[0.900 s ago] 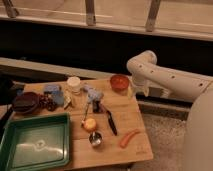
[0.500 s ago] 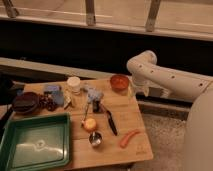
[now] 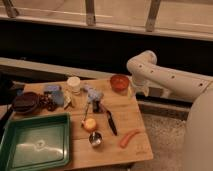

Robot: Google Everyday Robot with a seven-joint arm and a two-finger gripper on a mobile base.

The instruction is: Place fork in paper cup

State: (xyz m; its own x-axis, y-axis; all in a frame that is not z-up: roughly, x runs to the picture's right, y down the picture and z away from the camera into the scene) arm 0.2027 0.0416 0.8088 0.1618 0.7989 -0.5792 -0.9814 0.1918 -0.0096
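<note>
Gripper [image 3: 140,90] beside the orange-red bowl [image 3: 119,82], well apart from the fork [image 3: 86,111]; partly open

The hand [image 3: 140,92], at the table [image 3: 126,114] edge, is mostly hidden under the arm [image 3: 167,80]; the fork [image 3: 86,111] is a thin blur.

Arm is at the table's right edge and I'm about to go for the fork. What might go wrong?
The tool hangs beside the red bowl at the table's far right corner; swinging left may knock it. The fork lies flat, crowded by a blue object, a yellow piece and the knife, so a grasp may catch a neighbour. The paper cup is short; the fork might tip it.
</note>
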